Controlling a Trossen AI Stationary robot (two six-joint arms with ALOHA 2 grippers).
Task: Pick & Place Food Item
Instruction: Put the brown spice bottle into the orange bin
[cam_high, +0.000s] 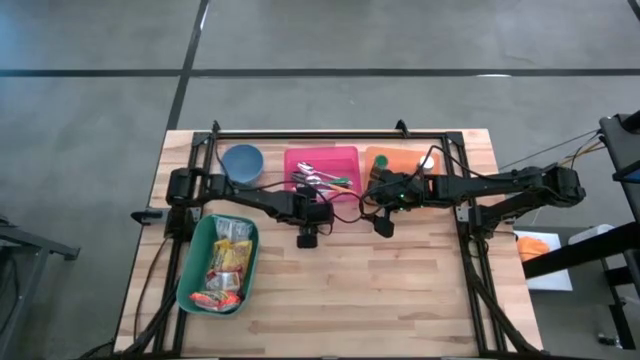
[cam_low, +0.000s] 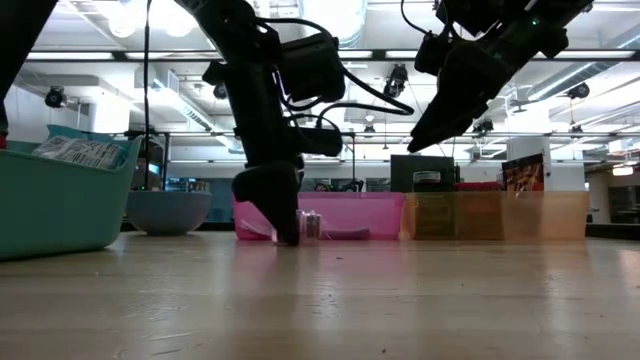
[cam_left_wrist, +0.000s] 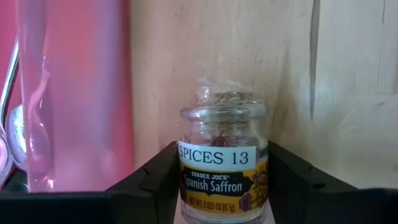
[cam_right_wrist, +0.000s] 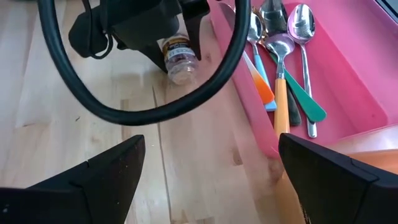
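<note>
A small glass spice jar (cam_left_wrist: 222, 149) with a cork top, labelled Spanish Saffron, lies on its side on the wooden table just in front of the pink tray (cam_high: 322, 150). It also shows in the right wrist view (cam_right_wrist: 178, 59) and the low view (cam_low: 311, 225). My left gripper (cam_high: 307, 238) points steeply down over it, one finger on each side. My right gripper (cam_high: 384, 226) hangs open above the table in front of the orange tray (cam_high: 385, 157), with nothing between its fingers. My left gripper has the jar's labelled body (cam_left_wrist: 186, 180) between its two fingers (cam_left_wrist: 155, 186), one on each side of the glass. The fingers come from above, slanting steeply down, and lie across the jar. The jar rests on the table, its cork end pointing away from the gripper.
The pink tray holds several spoons (cam_right_wrist: 283, 50) and stands close beside the jar. A blue bowl (cam_high: 242, 160) sits at the far left. A teal basket (cam_high: 190, 270) with snack packets stands at the near left. Bare wood lies toward the near edge.
</note>
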